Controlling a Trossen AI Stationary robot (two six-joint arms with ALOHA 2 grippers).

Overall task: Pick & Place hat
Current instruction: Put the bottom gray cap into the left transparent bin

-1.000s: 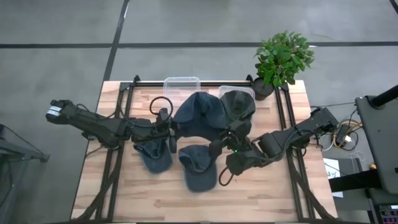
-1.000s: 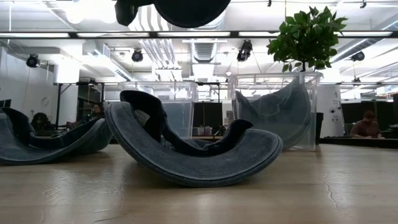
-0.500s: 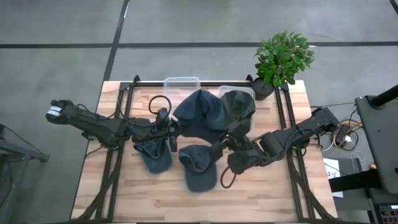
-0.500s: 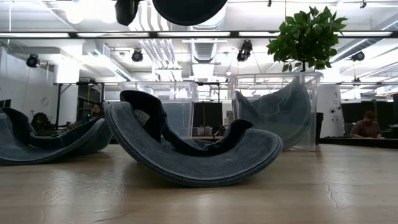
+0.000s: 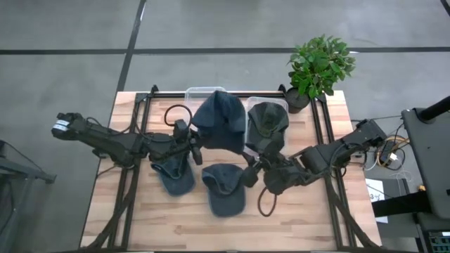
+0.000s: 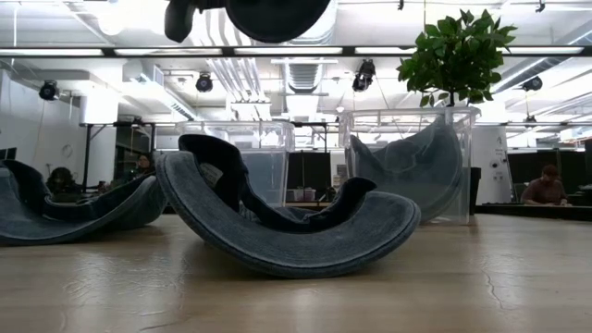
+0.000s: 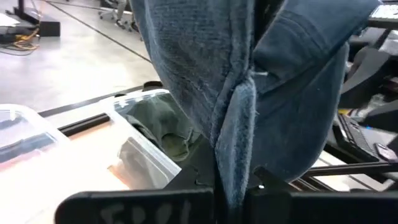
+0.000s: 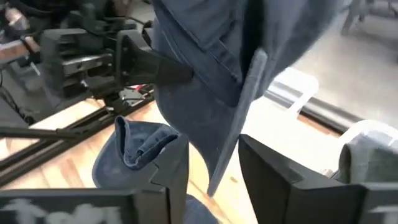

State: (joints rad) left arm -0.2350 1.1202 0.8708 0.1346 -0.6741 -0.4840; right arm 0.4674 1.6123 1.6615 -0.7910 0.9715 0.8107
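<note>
the blue hat (image 5: 219,128) hangs raised above the back middle of the wooden tabletop (image 5: 140,225), its cloth spreading over much of the left clear bin. the left gripper (image 5: 194,146) sits at the hat's left edge with its jaws closed tight on a fold of the brim; in the left wrist view the denim hat (image 7: 261,81) drops straight down into the pinch between the dark fingers. the right gripper (image 5: 250,166) is just below and right of the hat, its jaws spread apart with the hat's edge (image 8: 211,93) hanging loose in the gap between them and neither finger pressing on it.

the left clear bin (image 5: 200,93) is partly covered by the raised hat. the right clear bin (image 5: 259,104) holds a dark olive hat (image 5: 268,121), also seen in the left wrist view as green cloth (image 7: 163,127) behind a clear wall. two more blue hats lie upturned on the tabletop: one on the left (image 5: 174,176), under the left arm, and one in the middle (image 5: 224,188), just beside the right gripper. in the low view the middle hat (image 6: 287,227) rocks on its crown in front of the bins, with the left one (image 6: 65,213) at the picture's edge. a potted plant (image 5: 318,67) stands at the far right corner.
</note>
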